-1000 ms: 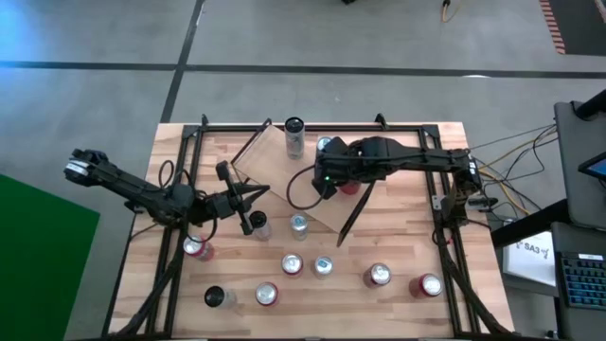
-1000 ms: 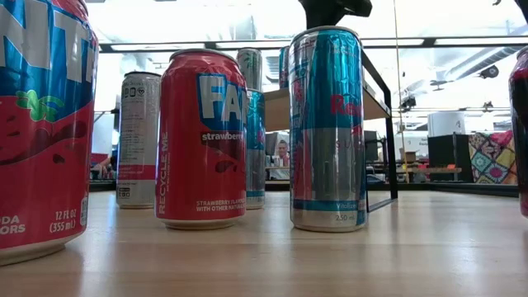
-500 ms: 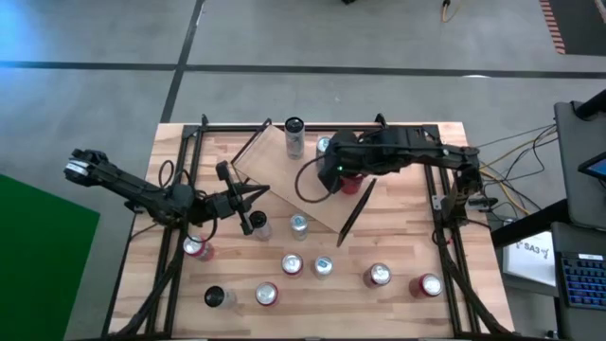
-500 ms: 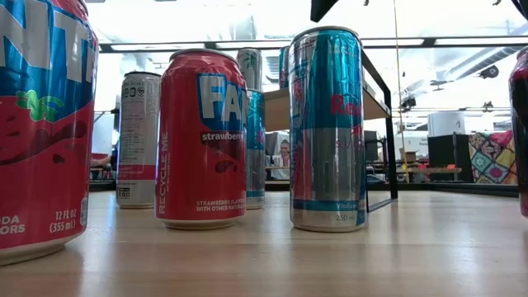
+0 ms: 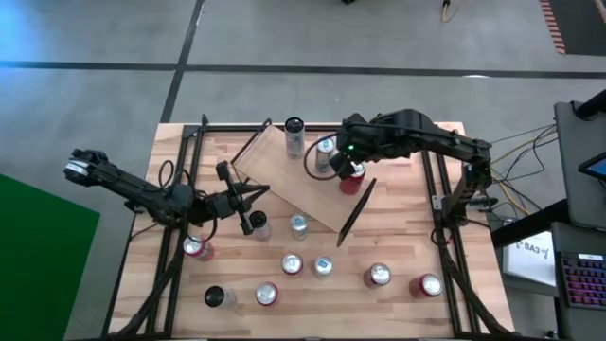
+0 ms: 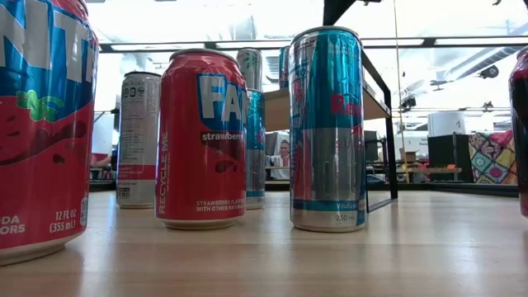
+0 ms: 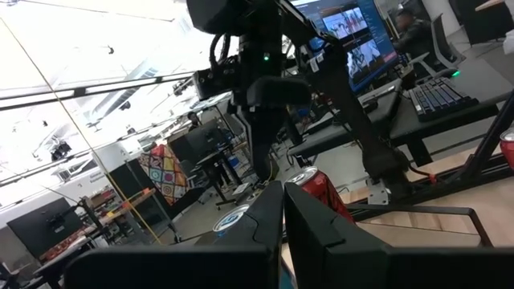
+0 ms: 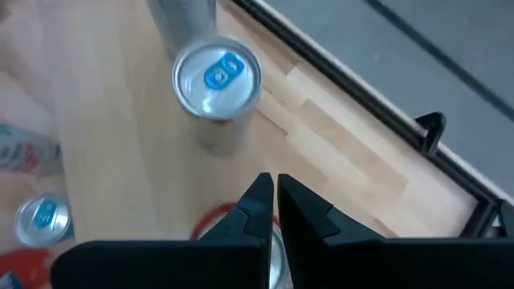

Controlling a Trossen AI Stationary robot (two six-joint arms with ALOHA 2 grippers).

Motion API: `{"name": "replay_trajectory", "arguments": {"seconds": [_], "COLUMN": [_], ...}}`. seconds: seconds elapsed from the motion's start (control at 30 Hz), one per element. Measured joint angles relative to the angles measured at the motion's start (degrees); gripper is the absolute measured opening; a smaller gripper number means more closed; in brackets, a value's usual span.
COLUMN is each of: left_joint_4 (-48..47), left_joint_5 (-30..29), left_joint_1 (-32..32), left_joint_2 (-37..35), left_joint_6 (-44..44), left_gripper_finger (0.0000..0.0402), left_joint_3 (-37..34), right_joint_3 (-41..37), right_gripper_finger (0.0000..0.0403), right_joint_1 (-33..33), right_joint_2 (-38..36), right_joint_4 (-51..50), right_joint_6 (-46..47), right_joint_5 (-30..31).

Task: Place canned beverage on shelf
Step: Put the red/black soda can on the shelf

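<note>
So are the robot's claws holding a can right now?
No. The left gripper is shut on nothing beside the shelf. The right gripper is shut too, empty, above a red can standing on the shelf.

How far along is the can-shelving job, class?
Done: three cans appear to stand on the shelf, the red can nearest the right gripper. In hand: nothing; both grippers are shut and empty, the left gripper waiting beside the shelf. Left: nine cans on the table.
</note>
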Motion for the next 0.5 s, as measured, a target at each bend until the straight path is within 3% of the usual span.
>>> {"name": "replay_trajectory", "arguments": {"seconds": [0.5], "left_joint_4": [-0.11], "left_joint_5": [0.00], "left_joint_1": [0.00], "left_joint_2": [0.00], "left_joint_6": [-1.68], "left_gripper_finger": [0.0000], "left_joint_3": [0.00], "right_joint_3": [-22.30], "right_gripper_finger": [0.0012], "right_joint_1": [-1.13], "right_joint_2": [-14.13], "right_joint_4": [-0.04], "right_joint_6": [8.24], "right_joint_5": [-1.46]}}
